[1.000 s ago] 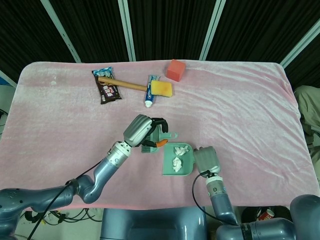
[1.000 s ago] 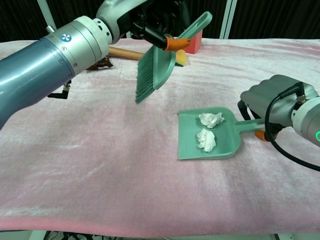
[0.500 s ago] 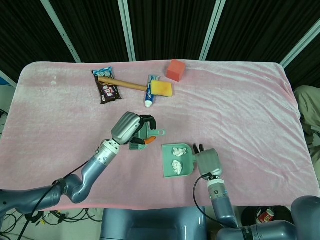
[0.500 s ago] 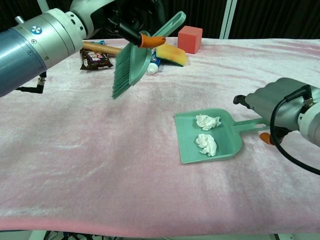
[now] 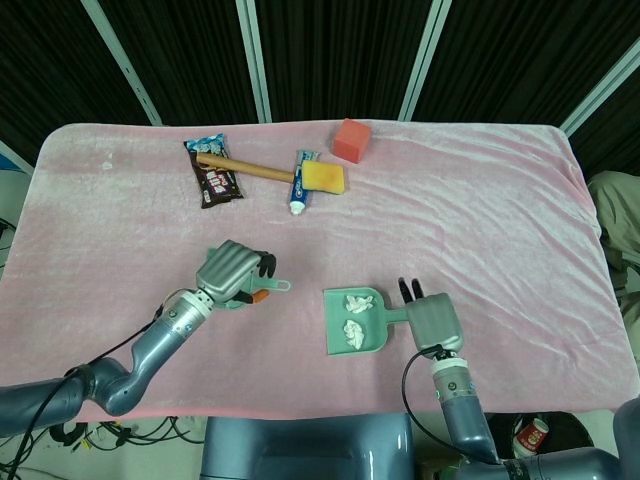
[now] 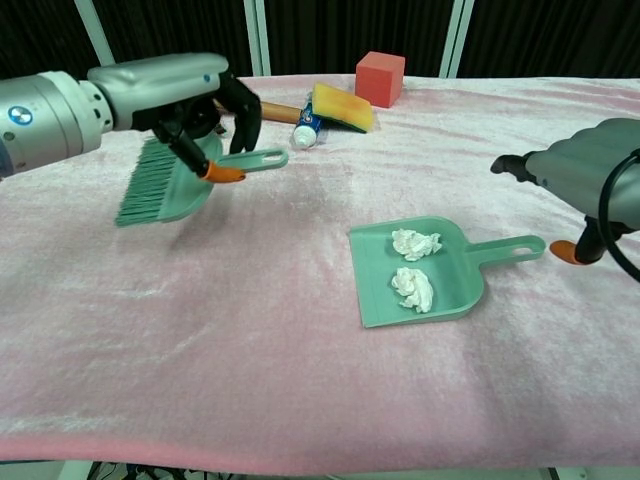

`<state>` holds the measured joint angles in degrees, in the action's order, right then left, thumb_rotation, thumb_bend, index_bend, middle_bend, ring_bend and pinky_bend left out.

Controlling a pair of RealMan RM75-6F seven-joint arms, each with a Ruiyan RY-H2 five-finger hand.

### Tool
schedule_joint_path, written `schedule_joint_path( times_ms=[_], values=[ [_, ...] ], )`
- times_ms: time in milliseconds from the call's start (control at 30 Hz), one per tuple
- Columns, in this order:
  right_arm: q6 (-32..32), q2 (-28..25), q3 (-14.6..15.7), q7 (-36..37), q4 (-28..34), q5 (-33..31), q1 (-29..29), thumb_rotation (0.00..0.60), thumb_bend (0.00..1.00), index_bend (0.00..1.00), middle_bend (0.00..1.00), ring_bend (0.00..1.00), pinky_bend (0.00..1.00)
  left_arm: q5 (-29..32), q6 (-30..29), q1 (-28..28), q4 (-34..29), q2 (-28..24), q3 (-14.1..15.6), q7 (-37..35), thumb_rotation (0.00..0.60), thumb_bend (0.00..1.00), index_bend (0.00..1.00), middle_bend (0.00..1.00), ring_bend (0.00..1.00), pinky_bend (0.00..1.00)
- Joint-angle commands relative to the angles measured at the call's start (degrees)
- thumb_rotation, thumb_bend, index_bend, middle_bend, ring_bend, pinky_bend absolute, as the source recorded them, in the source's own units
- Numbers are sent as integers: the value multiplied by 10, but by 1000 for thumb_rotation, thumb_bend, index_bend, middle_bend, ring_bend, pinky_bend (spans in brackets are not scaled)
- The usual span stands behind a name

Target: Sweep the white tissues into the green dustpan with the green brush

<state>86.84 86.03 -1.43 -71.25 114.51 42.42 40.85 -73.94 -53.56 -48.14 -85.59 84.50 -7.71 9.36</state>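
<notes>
Lowest in the head view, your right hand [image 5: 436, 322] sits just right of centre, off the green dustpan [image 5: 357, 321]; the chest view shows it at the right edge, clear of the handle, fingers extended and gripping nothing. The dustpan lies flat on the pink cloth [image 5: 480, 200] near the middle of both views, handle pointing right, with two white tissues [image 6: 414, 264] inside it, one behind the other. To the left, your left hand [image 5: 230, 272] grips the green brush [image 6: 170, 185], fingers wrapped over the top of it; in the chest view it sits at upper left, bristles pointing left and the handle end poking right, well apart from the dustpan. Whether the bristles touch the cloth you cannot tell. Further back, toward the top of the head view, lie a dark snack packet [image 5: 213, 176] with a wooden rod [image 5: 250, 169] across it, a toothpaste tube [image 5: 300, 186] touching a yellow sponge [image 5: 324, 179], and a red block [image 5: 351, 139] just beyond.
</notes>
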Motion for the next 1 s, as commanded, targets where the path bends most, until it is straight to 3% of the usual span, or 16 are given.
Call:
schedule_joint_path(
  times_ms=[33, 267, 567, 867, 1000],
  values=[
    [-3, -7, 1, 4, 6, 4, -2, 600, 298, 66, 144, 701, 780, 61, 12, 22, -29, -18, 24, 64, 600, 366, 636, 671, 827, 975],
    [-7, -20, -2, 10, 18, 8, -3, 600, 299, 64, 144, 701, 780, 91, 14, 43, -30, -29, 43, 82, 600, 366, 633, 671, 827, 975],
    [-9, -15, -1, 8, 21, 11, -3, 600, 299, 63, 144, 701, 780, 70, 29, 54, -15, -52, 56, 55, 600, 359, 594, 641, 827, 975],
    [-6, -5, 2, 7, 17, 13, -6, 600, 299, 61, 144, 701, 780, 66, 30, 66, -6, -54, 64, 50, 600, 255, 492, 519, 827, 974],
    [-6, -7, 3, 8, 17, 16, -7, 600, 298, 61, 144, 701, 780, 66, 22, 73, -3, -54, 61, 49, 600, 187, 395, 472, 827, 974]
  ],
)
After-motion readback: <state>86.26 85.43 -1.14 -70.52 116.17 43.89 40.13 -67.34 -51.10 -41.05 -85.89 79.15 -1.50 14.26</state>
